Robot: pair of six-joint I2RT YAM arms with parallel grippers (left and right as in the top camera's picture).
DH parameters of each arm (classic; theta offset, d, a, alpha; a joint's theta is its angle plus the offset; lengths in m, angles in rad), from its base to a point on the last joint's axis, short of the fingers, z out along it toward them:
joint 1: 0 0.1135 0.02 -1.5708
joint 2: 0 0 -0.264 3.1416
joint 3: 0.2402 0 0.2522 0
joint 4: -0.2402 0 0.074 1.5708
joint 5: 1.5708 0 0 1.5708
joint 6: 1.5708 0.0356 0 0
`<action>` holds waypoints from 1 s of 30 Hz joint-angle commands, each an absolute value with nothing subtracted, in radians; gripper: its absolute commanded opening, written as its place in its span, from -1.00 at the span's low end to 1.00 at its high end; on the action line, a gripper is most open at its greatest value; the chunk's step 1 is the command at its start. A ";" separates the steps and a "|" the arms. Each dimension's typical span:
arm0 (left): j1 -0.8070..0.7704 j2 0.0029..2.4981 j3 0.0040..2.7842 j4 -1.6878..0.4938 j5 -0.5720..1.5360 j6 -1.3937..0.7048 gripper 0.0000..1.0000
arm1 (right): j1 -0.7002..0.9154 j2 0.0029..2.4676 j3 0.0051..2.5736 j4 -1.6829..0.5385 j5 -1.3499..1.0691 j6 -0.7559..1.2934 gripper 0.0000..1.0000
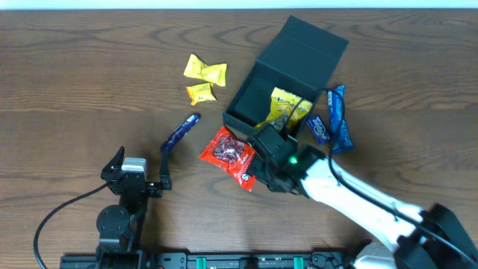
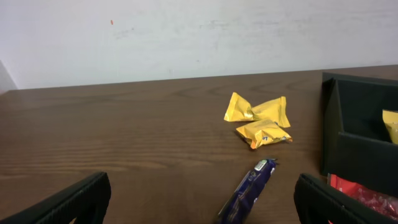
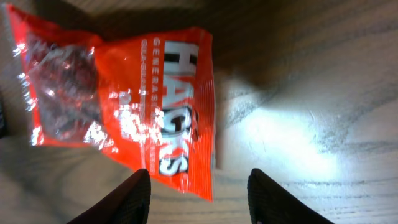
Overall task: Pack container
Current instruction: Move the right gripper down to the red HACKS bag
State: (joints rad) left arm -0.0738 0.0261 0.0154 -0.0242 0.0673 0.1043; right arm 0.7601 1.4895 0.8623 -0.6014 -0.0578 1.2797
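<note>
Right gripper (image 3: pixel 199 186), jaws parted and empty, hovered over the red Hacks packet (image 3: pixel 124 99), apparently lining up a pinch on its corner (the wrist view was tight). At the packet's 1 o'clock sat the container (image 1: pixel 299 56), lid raised to receive snacks.
</note>
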 commanded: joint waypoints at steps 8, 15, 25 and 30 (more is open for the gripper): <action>-0.075 0.024 0.004 -0.070 0.068 0.101 0.91 | 0.794 1.399 0.625 -0.313 -0.050 1.286 -0.11; -0.075 0.024 0.004 -0.071 0.068 0.101 0.90 | 0.793 1.399 0.599 -0.303 -0.006 1.277 -0.03; -0.075 0.024 0.004 -0.070 0.068 0.101 0.90 | 0.793 1.407 0.585 -0.237 0.027 1.255 -0.17; -0.075 0.024 0.004 -0.071 0.068 0.101 0.90 | 0.793 1.456 0.585 -0.204 0.017 1.255 -0.21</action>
State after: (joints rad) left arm -0.0738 0.0261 0.0154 -0.0238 0.0677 0.1043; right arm 0.7849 1.4250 0.5938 -0.2138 -0.0013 1.2705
